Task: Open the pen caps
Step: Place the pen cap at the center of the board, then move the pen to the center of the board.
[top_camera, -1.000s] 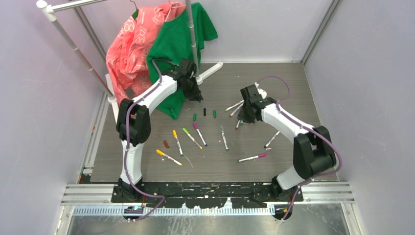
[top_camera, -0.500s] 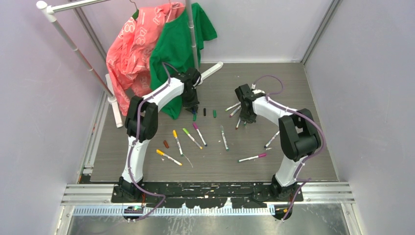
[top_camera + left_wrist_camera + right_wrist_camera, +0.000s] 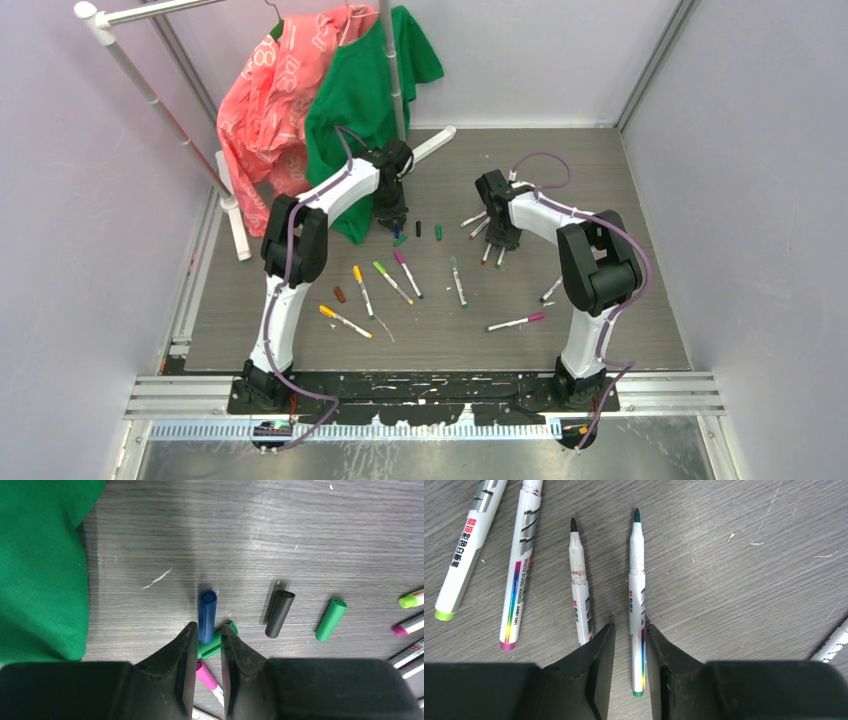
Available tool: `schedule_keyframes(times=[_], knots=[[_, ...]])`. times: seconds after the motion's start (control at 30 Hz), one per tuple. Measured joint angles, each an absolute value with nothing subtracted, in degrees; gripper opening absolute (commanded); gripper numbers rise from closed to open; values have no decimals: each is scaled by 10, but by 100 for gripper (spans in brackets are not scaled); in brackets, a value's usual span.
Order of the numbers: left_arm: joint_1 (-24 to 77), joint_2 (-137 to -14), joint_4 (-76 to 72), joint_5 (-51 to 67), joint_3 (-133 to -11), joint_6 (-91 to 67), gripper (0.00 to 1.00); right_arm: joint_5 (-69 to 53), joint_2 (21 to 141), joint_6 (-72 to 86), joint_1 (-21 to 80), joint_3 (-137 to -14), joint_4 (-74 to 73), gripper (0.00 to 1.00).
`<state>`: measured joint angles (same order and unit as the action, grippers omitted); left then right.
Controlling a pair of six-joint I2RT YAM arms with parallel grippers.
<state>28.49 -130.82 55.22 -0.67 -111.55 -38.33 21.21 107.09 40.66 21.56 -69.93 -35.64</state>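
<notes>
Left wrist view has the left gripper (image 3: 209,626) low over the table (image 3: 280,525), jaws parted by a narrow gap and clamping nothing visible. A blue cap (image 3: 207,607) lies loose just ahead of the tips, its near end at the gap, resting across a green cap (image 3: 216,641). A black cap (image 3: 279,613) and a far green cap (image 3: 331,620) lie apart to the right, and a shirt (image 3: 40,570) is at the left. On the right wrist view the right gripper (image 3: 630,627) is slightly open astride the barrel of an uncapped green pen (image 3: 636,570) lying flat, not squeezing it as far as I can tell. A dark pen (image 3: 578,575), also bare-tipped, lies just beside it. Nearer the bases in the top view, an orange pen (image 3: 344,321) and a magenta pen (image 3: 407,274) seem capped. These pens should be light, stiff and smooth, so they will likely roll or swivel under a glancing touch. The caps are probably a snug push fit. Best hold, I judge: one gripper across the cap's middle, the other across the barrel close behind it, then pull straight along the pen, since a grip far down the slim barrel may let it twist or slip.
</notes>
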Motion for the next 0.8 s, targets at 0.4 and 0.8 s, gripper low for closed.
schedule_keyframes(times=[0.4, 0.8], knots=[[285, -1310, 557, -9, -1133, -383, 27, 214, 1071, 407, 216, -701, -357, 39], [285, -1307, 567, -20, -1134, -387, 31, 247, 980, 421, 215, -704, -409, 51]])
